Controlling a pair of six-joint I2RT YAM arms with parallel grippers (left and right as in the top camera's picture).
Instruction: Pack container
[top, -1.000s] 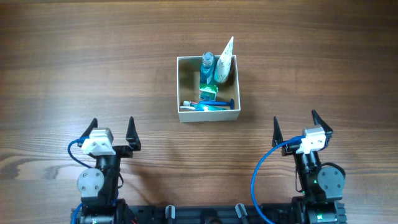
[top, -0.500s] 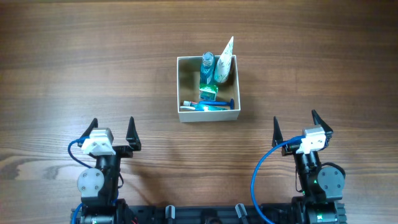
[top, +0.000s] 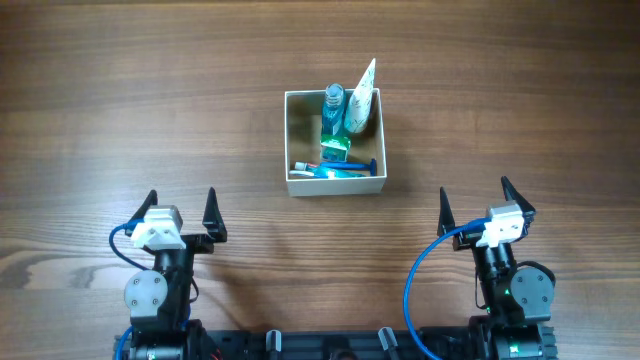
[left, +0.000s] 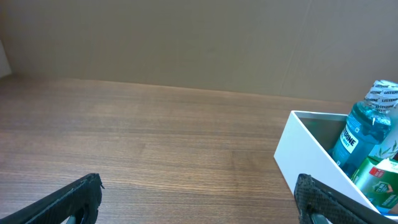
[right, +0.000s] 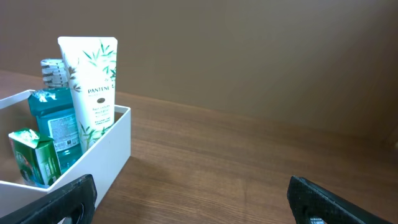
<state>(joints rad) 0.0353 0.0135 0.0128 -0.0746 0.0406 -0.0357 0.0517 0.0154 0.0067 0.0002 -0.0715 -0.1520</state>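
Observation:
The container (top: 298, 140), a small square cardboard box with cream-white walls, stands at the table's middle. Inside it are a blue mouthwash bottle (top: 332, 108), a white Pantene tube (top: 361, 100), a small green-and-white carton (top: 335, 148) and a blue razor (top: 345, 167). It also shows in the left wrist view (left: 311, 158) and the right wrist view (right: 109, 149). My left gripper (top: 181, 214) is open and empty near the front left. My right gripper (top: 476, 205) is open and empty near the front right. Both are well apart from the box.
The wooden table (top: 150, 90) spreads around the box. A brown wall (left: 186, 43) rises behind the table's far edge.

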